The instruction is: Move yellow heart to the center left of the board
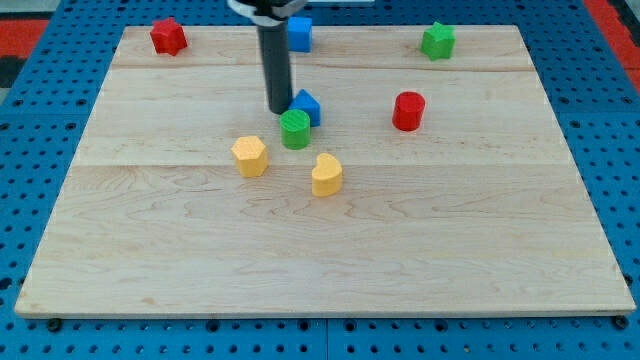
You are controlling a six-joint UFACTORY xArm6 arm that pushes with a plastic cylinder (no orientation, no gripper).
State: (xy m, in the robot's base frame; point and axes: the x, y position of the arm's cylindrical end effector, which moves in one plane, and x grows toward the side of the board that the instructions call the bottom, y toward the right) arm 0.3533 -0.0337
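Observation:
The yellow heart (pixel 326 174) lies near the middle of the wooden board (pixel 150 250). A yellow hexagon-like block (pixel 249 156) lies to its left. My tip (pixel 279 109) is above and left of the heart, just left of a blue block (pixel 307 105) and just above a green cylinder (pixel 295 129). The tip is apart from the heart.
A red cylinder (pixel 408 110) stands right of centre. A red star-like block (pixel 168 36) is at the top left, a blue block (pixel 299 32) at the top centre behind the rod, a green star-like block (pixel 437 40) at the top right.

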